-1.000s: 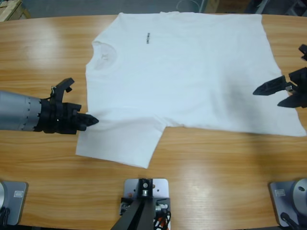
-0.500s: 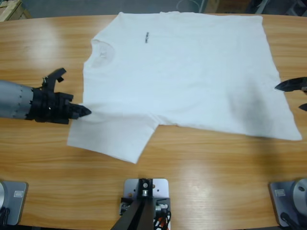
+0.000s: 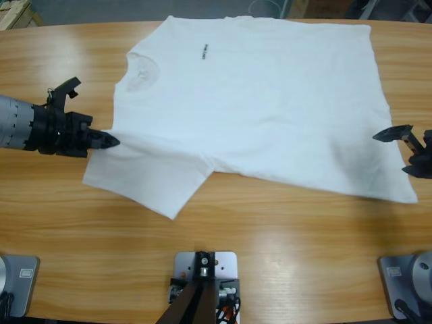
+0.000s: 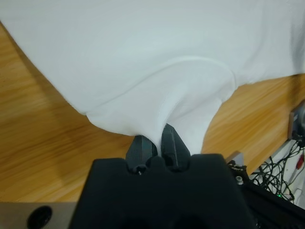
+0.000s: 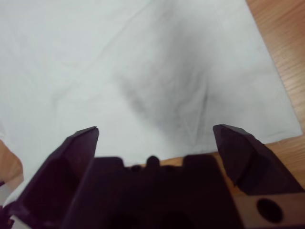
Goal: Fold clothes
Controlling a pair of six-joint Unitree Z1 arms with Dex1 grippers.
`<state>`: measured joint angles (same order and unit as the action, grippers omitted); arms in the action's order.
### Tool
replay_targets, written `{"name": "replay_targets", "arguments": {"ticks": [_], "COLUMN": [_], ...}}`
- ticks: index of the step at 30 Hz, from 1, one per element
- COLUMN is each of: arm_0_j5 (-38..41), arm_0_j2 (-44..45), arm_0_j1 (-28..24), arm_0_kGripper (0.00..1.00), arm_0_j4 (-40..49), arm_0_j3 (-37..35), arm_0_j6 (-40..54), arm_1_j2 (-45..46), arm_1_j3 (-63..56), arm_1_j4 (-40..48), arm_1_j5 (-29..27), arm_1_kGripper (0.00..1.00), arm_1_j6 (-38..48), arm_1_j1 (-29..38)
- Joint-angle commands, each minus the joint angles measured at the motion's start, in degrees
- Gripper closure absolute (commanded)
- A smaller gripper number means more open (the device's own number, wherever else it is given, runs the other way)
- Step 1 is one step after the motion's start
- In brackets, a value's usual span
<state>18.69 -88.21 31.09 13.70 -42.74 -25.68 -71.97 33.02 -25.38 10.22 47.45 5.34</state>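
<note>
One T-shirt [image 3: 256,108] covers the wooden table [image 3: 283,236]; left jaws pinch it, right jaws gape.

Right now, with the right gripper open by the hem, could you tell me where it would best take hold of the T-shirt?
Probably the bottom hem of the T-shirt, near its front corner. The right gripper sits just off that edge with jaws wide, so it can slide in low from its own side. The cloth lies flat there; the left gripper already pinches the sleeve.

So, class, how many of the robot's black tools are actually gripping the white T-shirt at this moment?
1. The left tool is pinched shut on the T-shirt at its sleeve, by the table's left end. The right tool is open at the hem, holding nothing.
</note>
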Motion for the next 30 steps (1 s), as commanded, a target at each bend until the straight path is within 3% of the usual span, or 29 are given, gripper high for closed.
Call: {"name": "replay_targets", "arguments": {"ticks": [1, 12, 23, 30], "arm_0_j5": [0.5, 0.4, -0.3, -0.2], "arm_0_j2": [-2.7, -5.7, -9.5, -11.1], "arm_0_j1": [-3.1, -5.7, -10.4, -10.8], "arm_0_kGripper": [1.0, 1.0, 1.0, 1.0], "arm_0_j4": [3.7, 6.5, 9.4, 9.8], "arm_0_j3": [-2.3, -6.2, -12.2, -14.1], "arm_0_j6": [1.5, 4.0, 6.8, 7.9], "arm_1_j2": [-5.9, -7.0, -5.2, -5.4], "arm_1_j3": [-4.2, -6.2, -5.6, -5.5], "arm_1_j4": [1.0, 2.9, -1.8, -3.6], "arm_1_j5": [-4.0, -4.4, -3.9, -2.5], "arm_1_kGripper": [0.016, 0.023, 0.023, 0.023], "arm_1_j6": [7.4, 8.7, 9.7, 10.7], "arm_1_j1": [-0.6, 1.0, 1.7, 3.6]}}
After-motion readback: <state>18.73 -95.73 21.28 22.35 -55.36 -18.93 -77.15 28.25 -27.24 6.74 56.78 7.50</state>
